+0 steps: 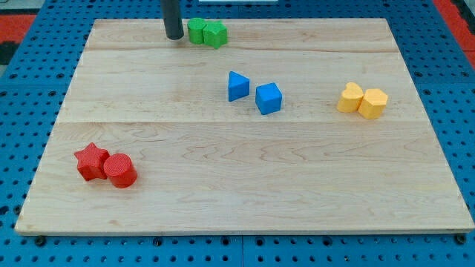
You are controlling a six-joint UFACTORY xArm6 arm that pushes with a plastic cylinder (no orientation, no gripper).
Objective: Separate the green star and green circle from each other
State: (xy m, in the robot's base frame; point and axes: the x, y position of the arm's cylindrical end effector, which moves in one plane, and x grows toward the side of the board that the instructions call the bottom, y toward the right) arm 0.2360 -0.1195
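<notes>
Two green blocks sit touching near the view's top edge of the wooden board (pixel 245 193). The left one (pixel 196 30) looks like the green circle and the right one (pixel 216 34) like the green star, though their shapes are hard to make out. My tip (pixel 174 36) is on the board just to the left of the left green block, a small gap apart from it.
A blue triangle (pixel 237 86) and a blue cube-like block (pixel 269 98) sit near the middle. Two yellow blocks (pixel 351 97) (pixel 373 103) touch at the right. A red star (pixel 91 161) and a red cylinder (pixel 119 170) touch at the lower left.
</notes>
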